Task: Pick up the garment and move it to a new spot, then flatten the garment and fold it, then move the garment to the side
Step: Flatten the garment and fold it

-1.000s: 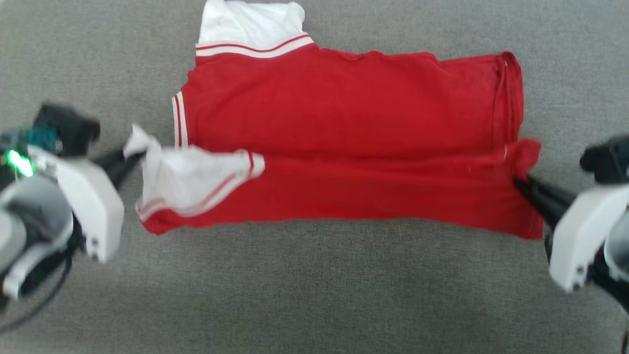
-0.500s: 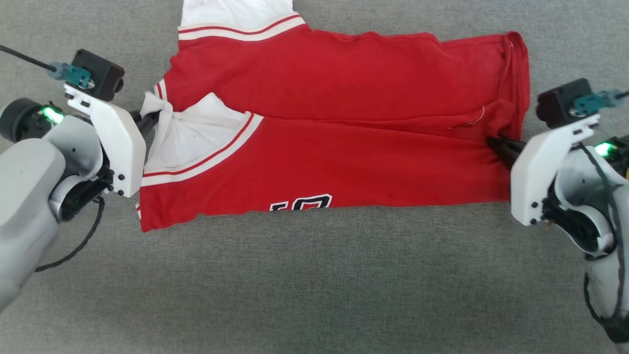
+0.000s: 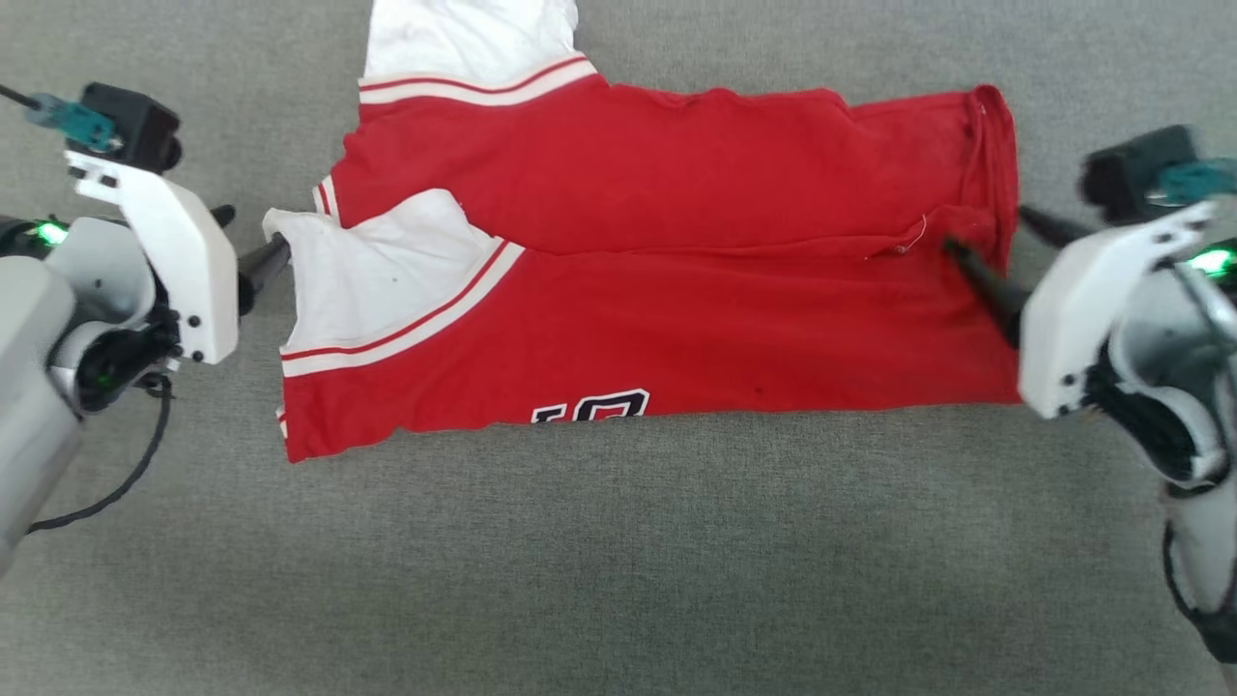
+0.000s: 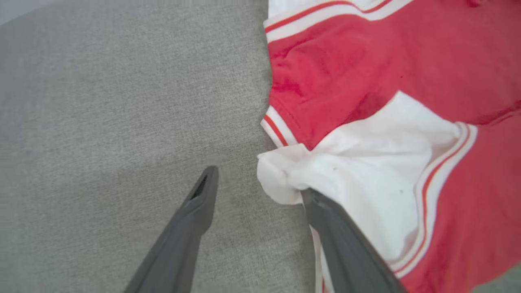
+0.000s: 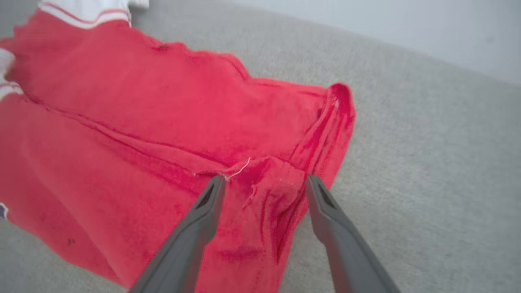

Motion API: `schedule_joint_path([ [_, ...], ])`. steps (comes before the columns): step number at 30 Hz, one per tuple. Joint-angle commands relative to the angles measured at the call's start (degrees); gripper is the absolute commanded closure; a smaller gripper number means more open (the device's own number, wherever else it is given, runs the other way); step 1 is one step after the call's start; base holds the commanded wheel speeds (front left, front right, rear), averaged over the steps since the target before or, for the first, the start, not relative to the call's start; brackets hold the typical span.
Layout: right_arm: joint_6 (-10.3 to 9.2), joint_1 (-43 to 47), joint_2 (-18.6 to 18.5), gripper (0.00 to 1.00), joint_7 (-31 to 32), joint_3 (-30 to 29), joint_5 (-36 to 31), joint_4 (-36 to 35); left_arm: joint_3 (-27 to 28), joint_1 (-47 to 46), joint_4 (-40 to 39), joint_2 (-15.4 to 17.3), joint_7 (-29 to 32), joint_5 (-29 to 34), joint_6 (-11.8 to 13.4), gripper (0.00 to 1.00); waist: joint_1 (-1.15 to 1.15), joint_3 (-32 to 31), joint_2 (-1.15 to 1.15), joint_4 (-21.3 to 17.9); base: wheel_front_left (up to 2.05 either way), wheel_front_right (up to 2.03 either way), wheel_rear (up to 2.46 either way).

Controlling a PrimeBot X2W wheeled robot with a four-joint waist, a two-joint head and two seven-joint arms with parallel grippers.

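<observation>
Two arms in the shot, with the garment (image 3: 676, 290) laid out between them on the grey fabric surface (image 3: 618, 561). It's folded lengthwise, the near half doubled over the far half, and a sliver of black-and-white lettering (image 3: 589, 406) peeks out at the near edge. One white sleeve (image 3: 387, 280) lies flat across the red at my left end. The other sleeve (image 3: 464, 39) sticks out at the far side.

Not much else around: a black cable (image 3: 126, 483) loops down off my left arm, and a pale wall (image 5: 407, 28) shows past the surface's edge in the right wrist view.

My left gripper (image 4: 259, 181) is spread wide. One finger sits over bare grey fabric and the other is at the bunched tip of the white sleeve. I think it's touching the cloth, but it could just be hovering over it; hard to call from this angle. My right gripper (image 5: 264, 178) is spread wide too, its fingers straddling the rumpled red hem corner (image 5: 272, 195) with nothing pinched.
</observation>
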Motion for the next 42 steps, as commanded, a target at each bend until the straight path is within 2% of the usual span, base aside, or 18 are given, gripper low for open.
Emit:
schedule_joint_path([
  [1,-0.02,1.32,0.76,0.0,-2.49,-2.31,-1.03,-1.68,0.42,1.07,-1.93,1.08,0.71,-0.99,0.74,0.0,0.0,-0.74,0.0,0.25,0.0,0.0,0.0],
  [6,-0.02,4.86,4.93,0.0,-9.55,-9.66,-5.3,-7.12,0.48,4.29,-10.85,5.21,2.87,-2.51,4.86,0.0,0.0,-1.84,0.0,0.71,0.0,0.0,0.0],
  [9,-0.01,7.16,7.68,0.0,-13.17,-12.61,-7.49,-10.89,0.47,7.57,-17.97,8.29,4.36,-4.04,9.04,0.0,0.0,-2.04,0.0,0.69,0.0,0.0,0.0],
  [14,-0.02,10.99,12.34,0.0,-16.31,-16.85,-10.15,-15.83,0.88,12.74,-29.49,13.12,5.29,-6.54,16.02,0.0,0.0,-1.95,0.0,0.4,0.0,0.0,0.0],
  [18,-0.01,13.78,14.87,0.0,-17.04,-18.36,-11.04,-19.1,0.79,15.81,-35.04,15.15,5.31,-8.1,19.74,0.0,0.0,-1.72,0.0,-0.2,0.0,0.0,0.0],
  [22,-0.01,15.33,16.13,0.0,-17.32,-18.83,-11.74,-20.64,0.9,17.91,-35.33,15.23,4.96,-9.85,21.37,0.0,0.0,-1.55,0.0,-1.08,0.0,0.0,0.0],
  [26,-0.01,17.4,17.47,0.0,-16.76,-19.38,-12.1,-21.52,1.12,19.38,-32.41,14.41,4.82,-11.94,22.1,0.0,0.0,-0.99,0.0,-2.46,0.0,0.0,0.0],
  [30,-0.01,19.32,17.97,0.0,-13.91,-18.35,-11.52,-20.62,0.69,19.77,-28.16,12.29,5.58,-13.08,21.58,0.0,0.0,-0.27,0.0,-3.35,0.0,0.0,0.0],
  [32,-0.01,19.97,17.95,0.0,-11.27,-17.42,-10.67,-19.54,0.28,19.44,-25.84,10.55,6.15,-13.23,20.55,0.0,0.0,0.07,0.0,-3.51,0.0,0.0,0.0],
  [33,-0.01,20.28,17.7,0.0,-9.62,-17.09,-10.52,-18.82,-0.2,19.25,-24.75,9.74,6.32,-13.0,19.68,0.83,0.0,0.18,0.0,-3.57,0.0,0.0,0.0],
  [34,-0.01,20.27,17.33,0.0,-8.04,-16.42,-9.97,-18.22,-0.24,19.0,-23.65,8.84,6.34,-13.22,19.04,1.0,0.0,0.29,0.0,-3.57,0.0,0.0,0.0],
  [42,-0.01,15.68,15.45,0.0,2.88,-15.17,-9.5,-10.94,-1.49,16.53,-18.44,4.18,6.84,-11.46,15.09,1.0,0.0,1.04,0.0,-2.16,0.0,0.0,0.0],
])
